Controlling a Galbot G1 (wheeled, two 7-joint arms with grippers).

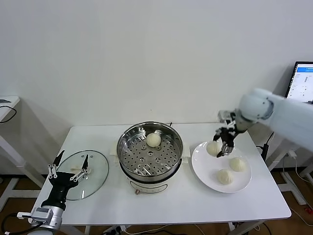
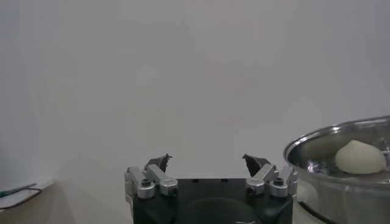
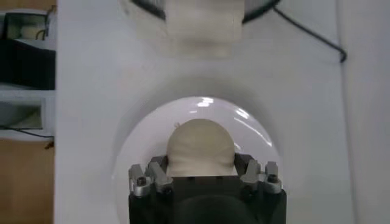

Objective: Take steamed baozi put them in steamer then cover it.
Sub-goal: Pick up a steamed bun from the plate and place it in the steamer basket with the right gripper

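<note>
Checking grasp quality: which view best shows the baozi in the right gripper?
Right wrist view: the creamy-white round baozi sits framed in the right gripper, above the white plate. Head view shows it small; left wrist view misses it.

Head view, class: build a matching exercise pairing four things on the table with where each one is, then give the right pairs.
Things:
1. glass lid
2. steamer
3. white plate
4. right gripper

Places:
A. middle of the table, one baozi inside
B. closed on a baozi above the plate
C. flat on the table's left side
D. on the table's right side, two baozi lying on it

Pairs: 1-C, 2-A, 3-D, 4-B
</note>
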